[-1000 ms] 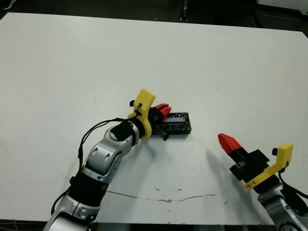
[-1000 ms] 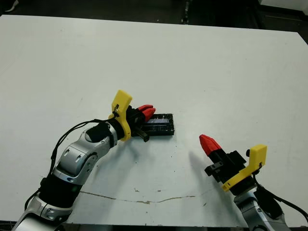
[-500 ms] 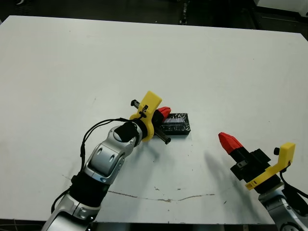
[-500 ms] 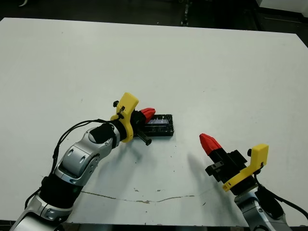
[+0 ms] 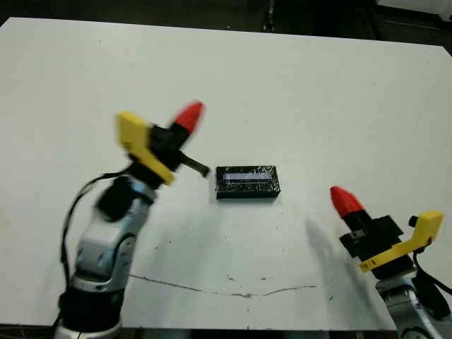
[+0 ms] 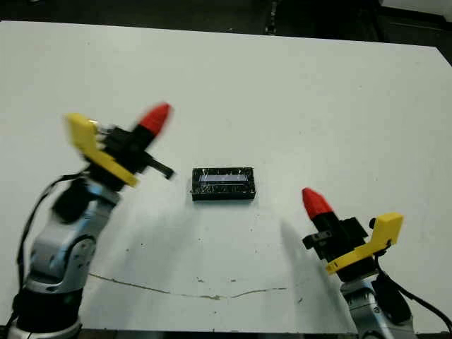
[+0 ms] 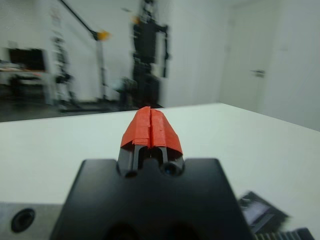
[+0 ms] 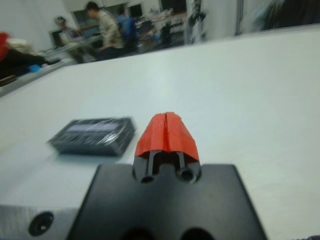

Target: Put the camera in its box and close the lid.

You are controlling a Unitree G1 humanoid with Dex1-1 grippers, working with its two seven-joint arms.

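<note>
The closed box, glossy black with a pale stripe on top, lies flat near the middle of the white table [image 5: 318, 92]. It also shows in the right wrist view [image 8: 92, 135]. The camera is hidden; only the closed black box shows. My left gripper [image 5: 191, 114] is raised above the table to the left of the lid, shut and holding nothing. Its red tips press together in the left wrist view [image 7: 151, 120]. My right gripper [image 5: 341, 198] hovers to the right of the lid near the front edge, shut and empty.
A thin dark crack line [image 5: 233, 289] runs across the table close to its front edge. Beyond the far side, people [image 8: 107, 25] stand among equipment in the right wrist view. Bare table surrounds the lid on all sides.
My left gripper has come off the lid and swung up and to the left, away from it. The lid stays in place. The right arm has hardly moved.
</note>
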